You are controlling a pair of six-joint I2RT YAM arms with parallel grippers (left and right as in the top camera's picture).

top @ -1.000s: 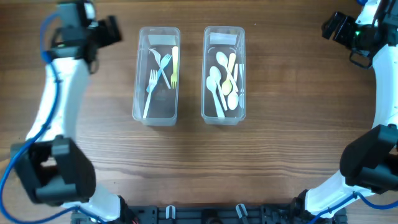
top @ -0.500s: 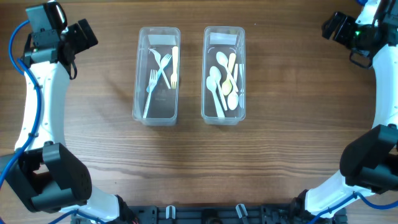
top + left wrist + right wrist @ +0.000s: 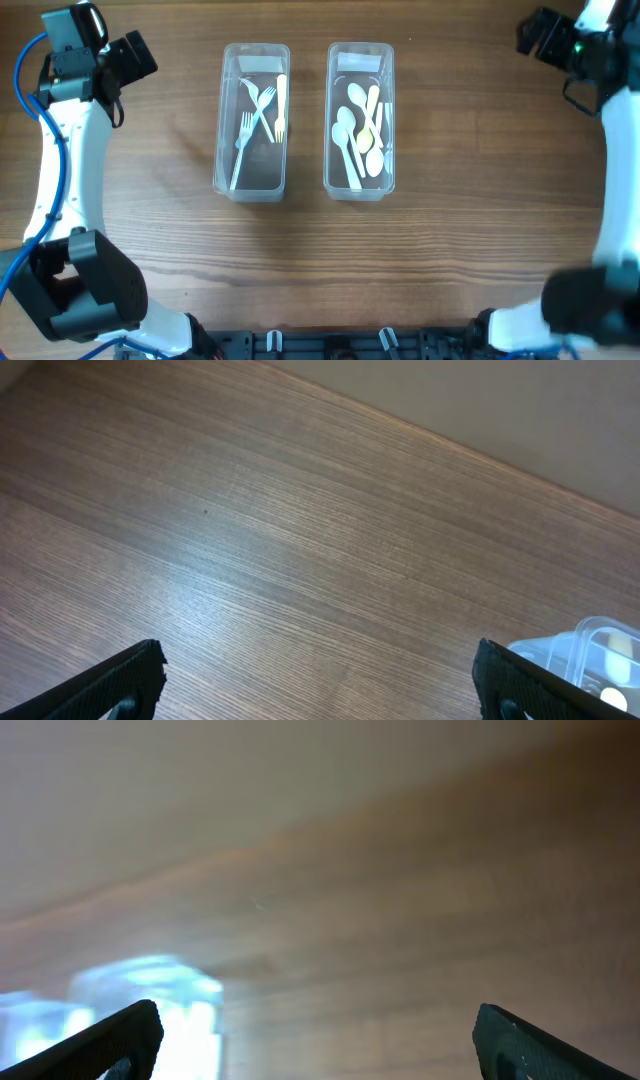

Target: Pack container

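Two clear plastic containers stand side by side at the back of the wooden table. The left container point(image 3: 228, 120) holds four forks point(image 3: 262, 112), white and pale yellow. The right container point(image 3: 336, 130) holds several spoons point(image 3: 357, 130). My left gripper point(image 3: 138, 55) is open and empty at the far left, well away from the containers; a corner of the left container point(image 3: 600, 650) shows in the left wrist view. My right gripper point(image 3: 530, 38) is open and empty at the far right; its wrist view is blurred and shows a container point(image 3: 150, 995) at lower left.
The wooden table point(image 3: 320, 250) carries nothing else in view. The table's far edge runs past both wrist views point(image 3: 450, 445).
The left arm swung left, away from the left container, to the table's far left corner. The right gripper shifted slightly; its wrist view is blurred by motion.
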